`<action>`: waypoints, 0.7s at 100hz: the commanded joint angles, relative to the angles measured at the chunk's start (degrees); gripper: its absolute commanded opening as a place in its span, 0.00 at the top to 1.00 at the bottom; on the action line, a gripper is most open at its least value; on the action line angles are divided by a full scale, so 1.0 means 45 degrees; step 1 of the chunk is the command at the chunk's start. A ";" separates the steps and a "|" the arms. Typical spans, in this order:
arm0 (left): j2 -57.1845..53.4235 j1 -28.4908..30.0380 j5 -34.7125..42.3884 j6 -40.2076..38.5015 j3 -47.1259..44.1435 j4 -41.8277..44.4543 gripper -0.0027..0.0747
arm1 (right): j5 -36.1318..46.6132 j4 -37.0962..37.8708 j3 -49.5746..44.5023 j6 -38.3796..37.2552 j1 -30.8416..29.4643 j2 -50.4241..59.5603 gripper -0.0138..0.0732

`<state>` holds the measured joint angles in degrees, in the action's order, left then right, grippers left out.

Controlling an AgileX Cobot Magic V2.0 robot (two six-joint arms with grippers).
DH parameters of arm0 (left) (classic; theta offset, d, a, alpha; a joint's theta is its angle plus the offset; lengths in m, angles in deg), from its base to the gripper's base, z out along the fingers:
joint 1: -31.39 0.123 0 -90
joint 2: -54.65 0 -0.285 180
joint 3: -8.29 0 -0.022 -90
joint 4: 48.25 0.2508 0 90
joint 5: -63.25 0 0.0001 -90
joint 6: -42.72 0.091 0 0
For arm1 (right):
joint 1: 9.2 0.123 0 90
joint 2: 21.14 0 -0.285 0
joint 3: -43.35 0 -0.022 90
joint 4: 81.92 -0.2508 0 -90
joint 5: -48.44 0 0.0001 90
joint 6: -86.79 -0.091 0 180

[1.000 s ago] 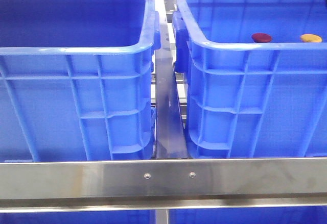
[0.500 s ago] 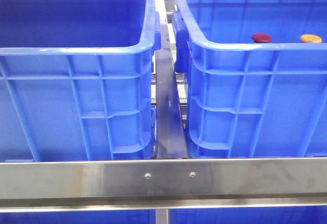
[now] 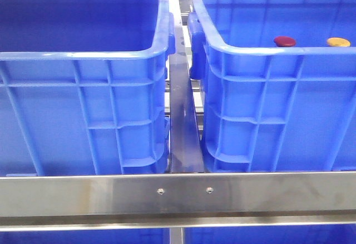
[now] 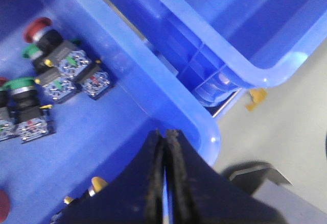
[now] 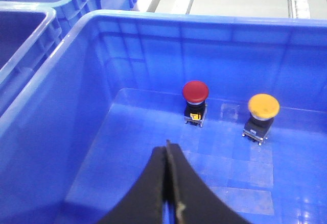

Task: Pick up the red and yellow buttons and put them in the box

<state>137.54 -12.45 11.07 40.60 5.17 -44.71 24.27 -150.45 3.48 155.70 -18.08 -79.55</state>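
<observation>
A dark red button [image 3: 285, 41] and an orange-yellow button [image 3: 339, 41] stand side by side inside the right blue crate [image 3: 256, 49]. In the right wrist view the red button [image 5: 195, 92] and yellow button [image 5: 263, 107] sit on the crate floor near the far wall. My right gripper [image 5: 168, 145] is shut and empty, above that crate's floor, short of the buttons. My left gripper [image 4: 165, 132] is shut and empty over the rim [image 4: 153, 71] of a crate that holds several push-button switches [image 4: 61, 76]. Neither gripper shows in the front view.
The left blue crate [image 3: 83, 55] looks empty in the front view. A steel rail [image 3: 178, 191] runs across the front and another runs between the two crates. In the left wrist view another blue crate [image 4: 245, 25] stands beside grey floor.
</observation>
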 commanded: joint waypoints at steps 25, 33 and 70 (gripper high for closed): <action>-0.3825 -0.0449 0.3457 -0.0504 -0.3044 0.0388 0.99 | 0.0279 -0.0378 -0.0072 -0.0069 0.0522 0.1192 0.92; -0.4708 -0.0449 0.4110 -0.0504 -0.3887 0.0388 0.99 | 0.0385 -0.0378 -0.0500 -0.0069 0.0522 0.1724 0.92; -0.8165 -0.0449 0.6141 -0.0504 -0.7352 0.0365 0.99 | 0.0596 -0.0367 -0.2880 -0.0057 0.0506 0.5183 0.92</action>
<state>103.90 -14.11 32.55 38.90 -26.58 -43.13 25.17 -150.45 -9.04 155.55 -15.70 -59.70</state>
